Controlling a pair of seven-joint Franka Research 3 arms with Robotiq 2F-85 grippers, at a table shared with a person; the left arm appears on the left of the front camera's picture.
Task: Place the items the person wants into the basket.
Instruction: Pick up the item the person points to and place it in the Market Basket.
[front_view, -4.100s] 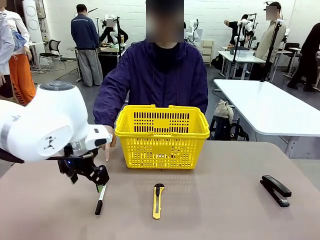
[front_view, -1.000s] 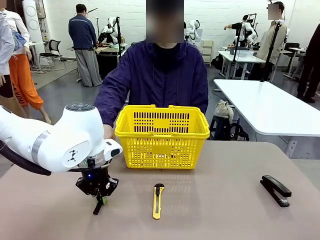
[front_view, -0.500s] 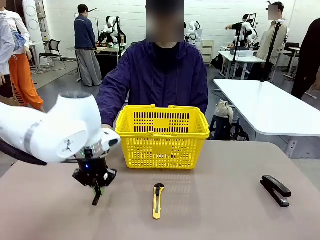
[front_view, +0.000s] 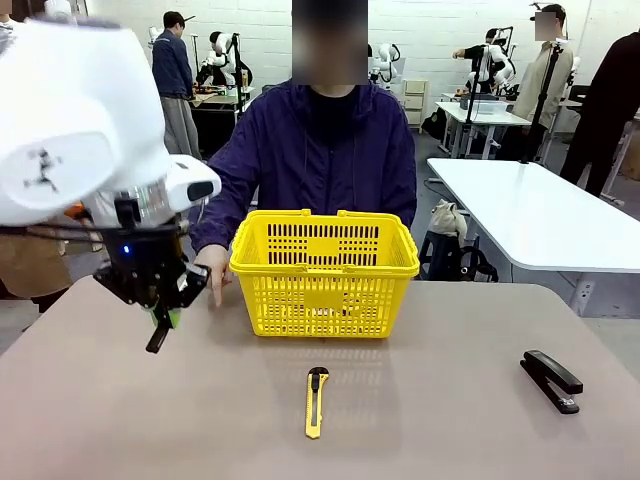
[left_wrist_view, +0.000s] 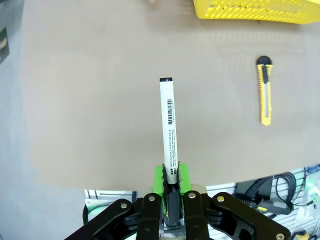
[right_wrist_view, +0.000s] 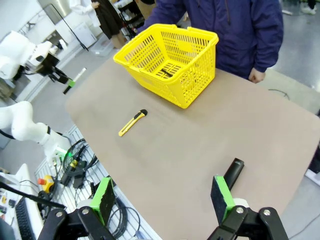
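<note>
White-barrel marker (left_wrist_view: 168, 125) clamped btwn left fingers (left_wrist_view: 159, 180), cap end inside, sticking out past tips; right fingers (right_wrist_view: 103, 196) wide, empty.

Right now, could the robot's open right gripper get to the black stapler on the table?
Probably yes. The right gripper hangs open over the table edge, the black stapler lies just ahead, and only bare brown table surrounds it.

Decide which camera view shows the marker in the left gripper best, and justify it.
The left wrist view: the marker runs full length with its barcode readable, clamped in the left gripper. The front view shows only its dark end; the right wrist view shows it tiny and distant.
</note>
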